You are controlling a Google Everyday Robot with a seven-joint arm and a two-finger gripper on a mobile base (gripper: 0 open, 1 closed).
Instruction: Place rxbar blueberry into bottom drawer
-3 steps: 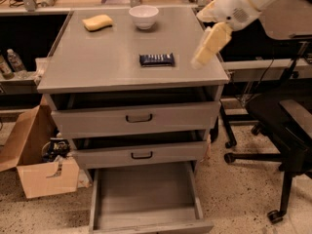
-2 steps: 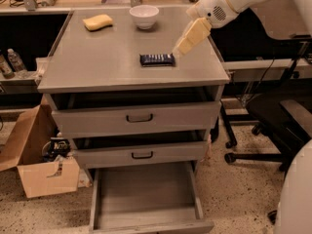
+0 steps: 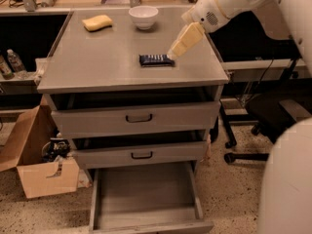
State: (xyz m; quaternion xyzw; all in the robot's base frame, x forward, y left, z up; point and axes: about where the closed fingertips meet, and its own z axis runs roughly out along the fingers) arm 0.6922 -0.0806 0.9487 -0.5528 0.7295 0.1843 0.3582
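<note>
The rxbar blueberry [image 3: 156,60], a flat dark navy bar, lies on the grey cabinet top [image 3: 97,67] near its right front. My gripper [image 3: 176,49], with pale yellow fingers, hangs from the white arm just right of the bar, its tip still well above the cabinet top. The bottom drawer [image 3: 146,199] is pulled out at floor level and shows a plain grey floor with nothing in it.
A white bowl [image 3: 144,16] and a yellow sponge [image 3: 97,22] sit at the back of the top. Two higher drawers with black handles [image 3: 139,118] are partly open. A cardboard box [image 3: 36,165] stands at the left, a black office chair [image 3: 273,116] at the right.
My gripper has moved left and down across the cabinet top, from its right edge towards the right end of the bar. The bar has not moved.
</note>
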